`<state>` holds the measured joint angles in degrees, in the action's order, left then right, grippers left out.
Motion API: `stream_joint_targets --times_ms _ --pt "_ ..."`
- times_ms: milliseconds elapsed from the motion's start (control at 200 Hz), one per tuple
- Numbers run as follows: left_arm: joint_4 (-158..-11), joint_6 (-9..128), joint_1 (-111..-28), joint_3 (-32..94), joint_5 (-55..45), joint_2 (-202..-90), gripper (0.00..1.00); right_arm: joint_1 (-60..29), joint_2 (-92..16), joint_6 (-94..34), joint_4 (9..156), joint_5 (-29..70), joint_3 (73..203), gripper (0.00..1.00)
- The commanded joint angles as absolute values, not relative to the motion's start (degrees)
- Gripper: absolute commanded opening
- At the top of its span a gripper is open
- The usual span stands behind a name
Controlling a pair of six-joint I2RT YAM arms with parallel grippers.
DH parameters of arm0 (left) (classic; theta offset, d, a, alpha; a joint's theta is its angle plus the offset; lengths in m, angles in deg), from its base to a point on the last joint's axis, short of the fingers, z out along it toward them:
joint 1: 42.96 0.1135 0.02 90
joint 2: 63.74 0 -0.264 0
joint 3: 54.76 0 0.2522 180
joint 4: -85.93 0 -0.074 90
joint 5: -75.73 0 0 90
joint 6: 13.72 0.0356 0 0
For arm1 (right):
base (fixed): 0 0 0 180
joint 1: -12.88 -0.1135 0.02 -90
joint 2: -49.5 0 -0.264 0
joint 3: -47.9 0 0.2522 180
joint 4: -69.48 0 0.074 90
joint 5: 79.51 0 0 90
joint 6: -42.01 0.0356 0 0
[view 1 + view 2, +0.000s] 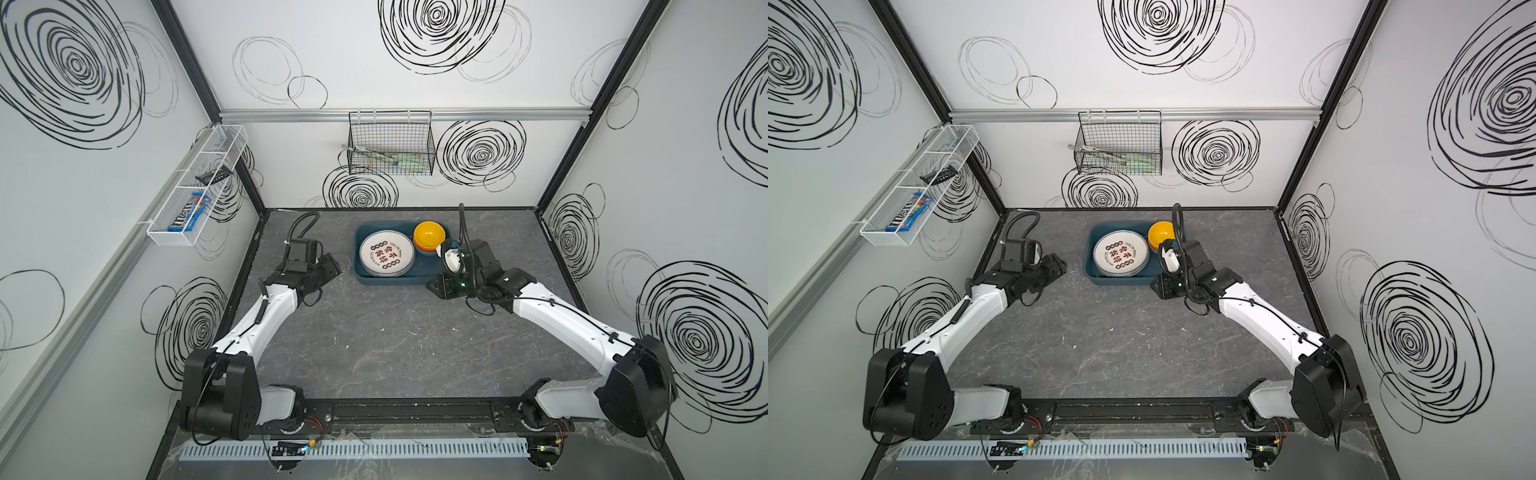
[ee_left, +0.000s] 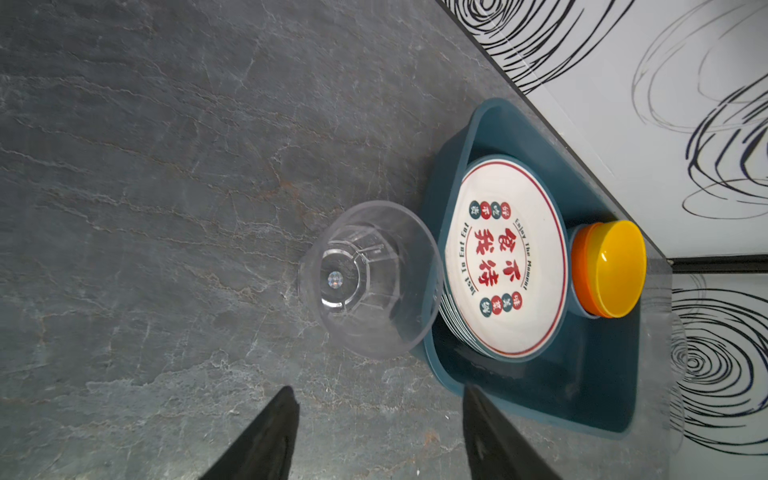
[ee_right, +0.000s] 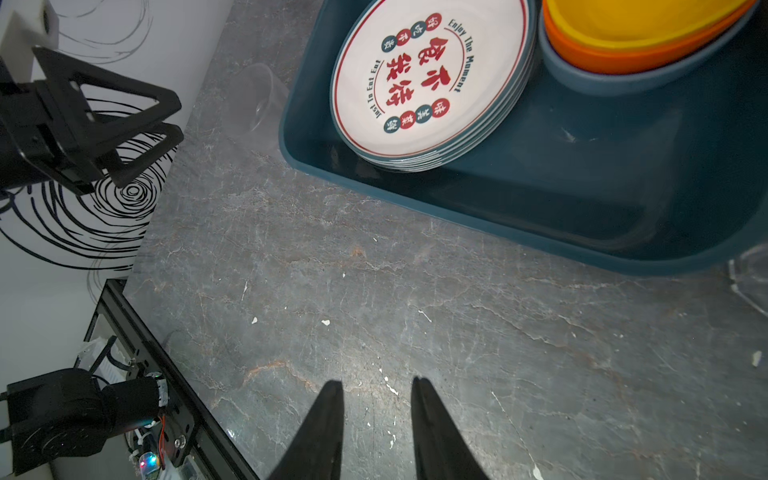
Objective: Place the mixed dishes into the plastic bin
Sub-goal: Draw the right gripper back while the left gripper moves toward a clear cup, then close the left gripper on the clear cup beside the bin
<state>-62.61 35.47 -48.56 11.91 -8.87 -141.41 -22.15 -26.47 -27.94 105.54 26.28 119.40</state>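
Left fingers [image 2: 262,444] spread wide, empty, clear cup [image 2: 370,278] just ahead beside plastic bin [image 2: 582,374], right fingers [image 3: 320,436] narrowly parted, empty

Plate stack [image 1: 387,254], nested bowls [image 1: 429,235] in teal bin [image 1: 399,281], clear cup [image 2: 370,278] outside

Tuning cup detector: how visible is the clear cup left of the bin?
In both top views the clear cup is a faint outline on the table. Left wrist view: crisp, base glinting. Right wrist view: dim, soft-edged beside the plastic bin.
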Motion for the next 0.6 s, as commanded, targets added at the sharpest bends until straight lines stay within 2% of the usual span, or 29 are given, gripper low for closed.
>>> stream_joint_targets --times_ms 0,270,595 --pt "-64.5 34.9 -47.8 15.0 -10.9 -144.0 0.65 -22.4 -24.7 -28.5 104.6 25.6 118.2 0.32" --pt "-63.2 36.0 -47.8 17.6 -14.4 -149.5 0.58 -22.4 -23.7 -28.1 104.1 25.2 116.6 0.32" --pt "-64.1 36.3 -47.8 18.2 -14.6 -153.9 0.45 -22.4 -23.7 -27.8 104.1 24.2 115.5 0.32"
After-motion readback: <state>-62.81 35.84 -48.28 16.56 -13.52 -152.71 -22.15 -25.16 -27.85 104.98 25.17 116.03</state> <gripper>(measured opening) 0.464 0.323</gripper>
